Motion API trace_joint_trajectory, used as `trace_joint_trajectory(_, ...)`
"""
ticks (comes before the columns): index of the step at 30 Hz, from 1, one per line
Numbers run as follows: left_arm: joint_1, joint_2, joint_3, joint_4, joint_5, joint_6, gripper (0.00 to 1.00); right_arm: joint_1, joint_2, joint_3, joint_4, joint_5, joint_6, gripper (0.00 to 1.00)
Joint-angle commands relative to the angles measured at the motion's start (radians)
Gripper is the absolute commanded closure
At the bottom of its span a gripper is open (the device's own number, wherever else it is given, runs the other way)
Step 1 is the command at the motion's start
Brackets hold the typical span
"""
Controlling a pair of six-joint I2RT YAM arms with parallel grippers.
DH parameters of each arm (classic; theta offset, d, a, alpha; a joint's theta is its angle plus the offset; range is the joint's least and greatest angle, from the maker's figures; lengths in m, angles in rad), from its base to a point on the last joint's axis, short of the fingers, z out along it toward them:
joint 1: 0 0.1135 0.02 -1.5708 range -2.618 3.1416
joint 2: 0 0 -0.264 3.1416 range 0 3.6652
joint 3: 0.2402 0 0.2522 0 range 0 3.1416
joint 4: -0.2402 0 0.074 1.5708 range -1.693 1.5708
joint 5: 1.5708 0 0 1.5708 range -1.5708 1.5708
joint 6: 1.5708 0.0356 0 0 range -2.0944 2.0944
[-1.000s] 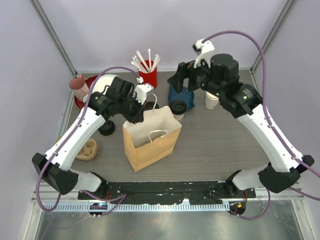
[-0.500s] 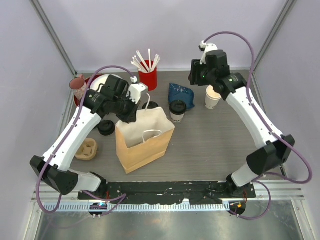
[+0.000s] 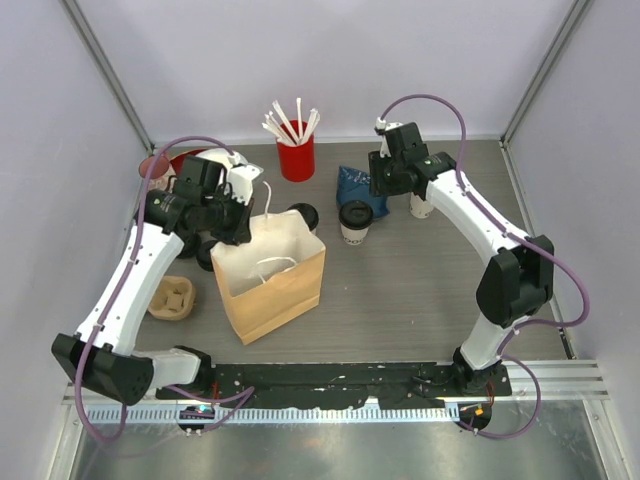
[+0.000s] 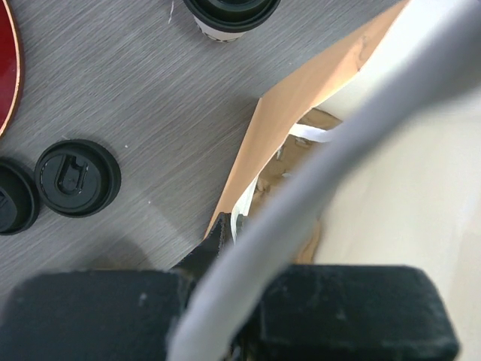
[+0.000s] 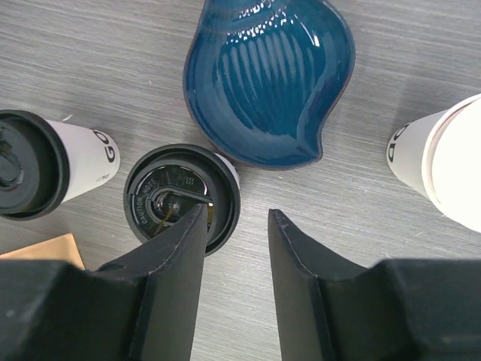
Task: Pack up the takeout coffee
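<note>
My right end effector [image 5: 237,218] hangs with fingers apart, the nearer lidded cup [image 5: 182,197] under one finger rather than between them. The second lidded cup [image 5: 30,174] stands beside the paper bag [image 3: 270,280], both on the desk [image 3: 420,290]. My left end effector [image 3: 238,218] is clamped on the bag's rim. I should centre over the lid, drop below its flange, and squeeze the paper wall gently, clear of the blue dish [image 5: 267,75].
</note>
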Motion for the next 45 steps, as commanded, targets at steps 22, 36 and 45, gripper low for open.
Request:
trace_joint_trajectory(22,0.014,-0.024,-0.003,0.017,0.033,0.000,1.00,0.053,0.120,0.050,-0.096,0.021,-0.001,0.67)
trace_joint_trajectory(36,0.014,-0.013,-0.003,0.017,0.087,0.006,1.00,0.053,0.157,0.108,-0.127,-0.012,-0.024,0.99)
trace_joint_trajectory(45,0.014,0.023,0.017,0.047,0.184,-0.023,1.00,0.053,0.005,0.234,-0.251,0.021,-0.061,0.99)
